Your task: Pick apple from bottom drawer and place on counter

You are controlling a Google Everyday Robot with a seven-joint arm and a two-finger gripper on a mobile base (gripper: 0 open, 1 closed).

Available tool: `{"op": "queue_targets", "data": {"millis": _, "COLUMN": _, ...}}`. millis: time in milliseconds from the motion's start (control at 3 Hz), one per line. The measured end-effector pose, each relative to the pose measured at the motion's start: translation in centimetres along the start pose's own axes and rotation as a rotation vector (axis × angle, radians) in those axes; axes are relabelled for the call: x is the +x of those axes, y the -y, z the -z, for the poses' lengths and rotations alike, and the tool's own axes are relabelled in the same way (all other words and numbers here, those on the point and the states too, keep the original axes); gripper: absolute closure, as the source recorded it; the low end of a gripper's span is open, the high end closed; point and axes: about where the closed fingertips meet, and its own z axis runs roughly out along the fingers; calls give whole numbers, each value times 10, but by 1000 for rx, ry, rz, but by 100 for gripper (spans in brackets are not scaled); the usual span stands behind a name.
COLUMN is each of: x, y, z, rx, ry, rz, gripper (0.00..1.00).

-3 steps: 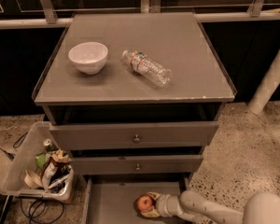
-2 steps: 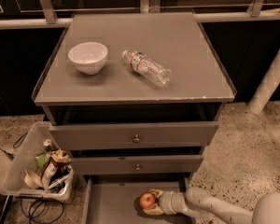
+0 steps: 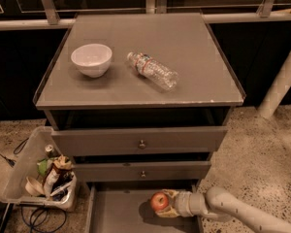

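Note:
The red apple is over the floor of the open bottom drawer, right of its middle. My gripper reaches in from the lower right and its fingers close around the apple's right side, one above and one below. A shadow lies under the apple, so it looks slightly raised off the drawer floor. The grey counter is above, with a white bowl at its left and a clear plastic bottle lying near its middle.
Two upper drawers with round knobs overhang the back of the bottom drawer. A white bin full of rubbish stands on the floor at the left, with cables under it. A white pole leans at the right.
The apple and my gripper have moved slightly right and up in the drawer; the fingers now sit tighter around the apple.

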Motion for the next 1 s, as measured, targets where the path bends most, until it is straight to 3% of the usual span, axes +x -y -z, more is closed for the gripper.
{"op": "queue_targets", "data": {"millis": 333, "x": -32, "y": 13, "z": 35, "rx": 17, "ry": -7, "rz": -10, "gripper": 100}}
{"op": "queue_targets", "data": {"millis": 667, "x": -69, "y": 30, "z": 78, "rx": 64, "ry": -24, "rz": -14, "gripper": 100}}
{"op": "queue_targets", "data": {"millis": 1000, "x": -120, "y": 41, "z": 133, "rx": 131, "ry": -58, "rz": 66, "gripper": 100}}
